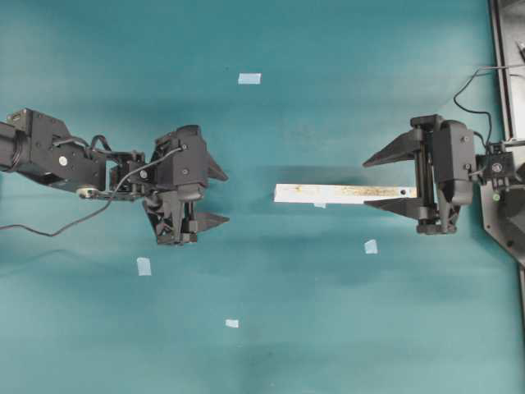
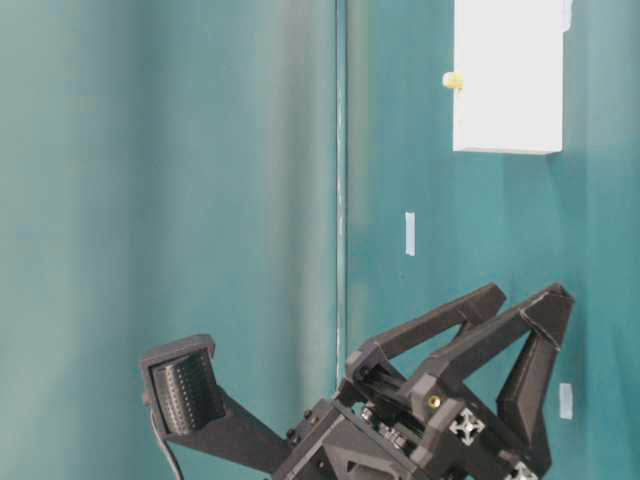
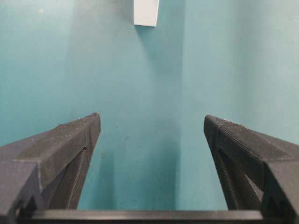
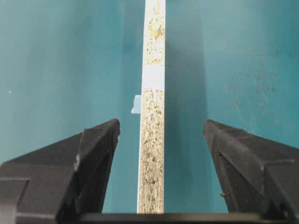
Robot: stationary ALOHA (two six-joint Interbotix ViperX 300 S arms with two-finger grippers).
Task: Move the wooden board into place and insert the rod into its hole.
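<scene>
The wooden board point(image 1: 344, 194) stands on its long edge at mid-table, its speckled chipboard edge point(image 4: 152, 154) facing up. My right gripper point(image 1: 366, 183) is open. Its fingers straddle the board's right end with clear gaps on both sides, and the board runs nearer the lower finger point(image 1: 385, 205). A small cream rod point(image 2: 453, 80) sticks out of the board's edge and shows as a tan dot point(image 4: 155, 30) from above. My left gripper point(image 1: 226, 198) is open and empty, a short way off the board's white left end point(image 3: 146, 11).
Pale-blue tape squares lie on the teal table at the back point(image 1: 249, 79), front left point(image 1: 144, 266), front middle point(image 1: 232, 323) and below the board point(image 1: 371, 246). A black frame point(image 1: 509, 66) borders the right edge behind the right arm.
</scene>
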